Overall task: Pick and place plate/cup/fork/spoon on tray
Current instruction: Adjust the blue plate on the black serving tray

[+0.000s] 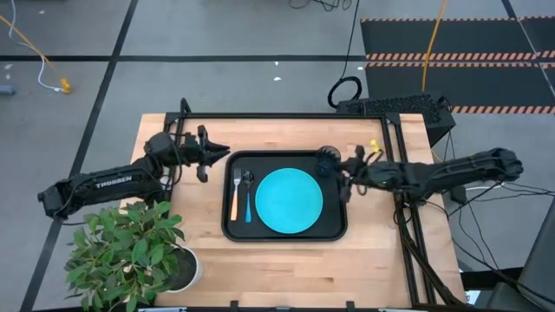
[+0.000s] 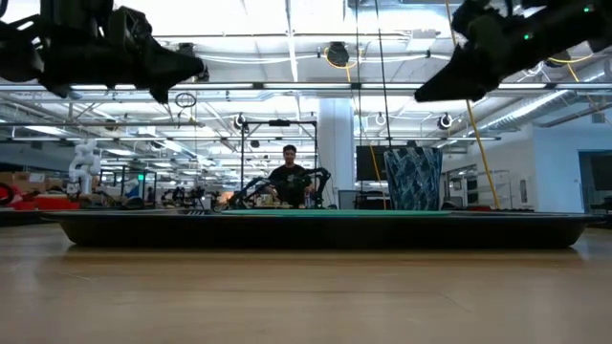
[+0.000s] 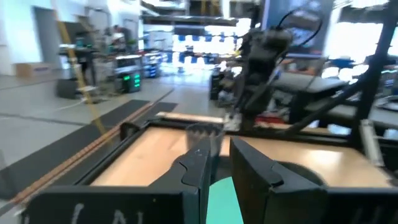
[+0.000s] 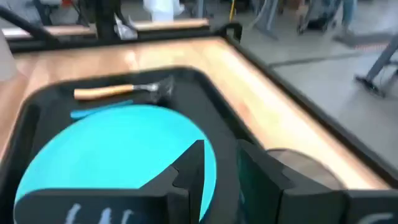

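Note:
The black tray (image 1: 338, 227) lies mid-table. On it rest the turquoise plate (image 1: 289, 200), the orange-handled fork (image 1: 234, 198) and the blue-handled spoon (image 1: 248, 204), side by side left of the plate. The dark cup (image 1: 327, 161) stands upright in the tray's far right corner and also shows in the low view (image 2: 413, 178). My right gripper (image 1: 344, 176) hovers just right of the cup, fingers slightly apart and empty; its wrist view shows the cup (image 4: 298, 169) beside the fingers. My left gripper (image 1: 222, 154) hovers at the tray's far left corner, fingers narrowly apart and empty.
A leafy plant in a white pot (image 1: 178, 270) stands at the table's near left corner. A black frame (image 1: 286, 115) runs along the table's far and right edges. Bare wood lies near the tray's front. A person (image 2: 290, 177) shows far behind the table.

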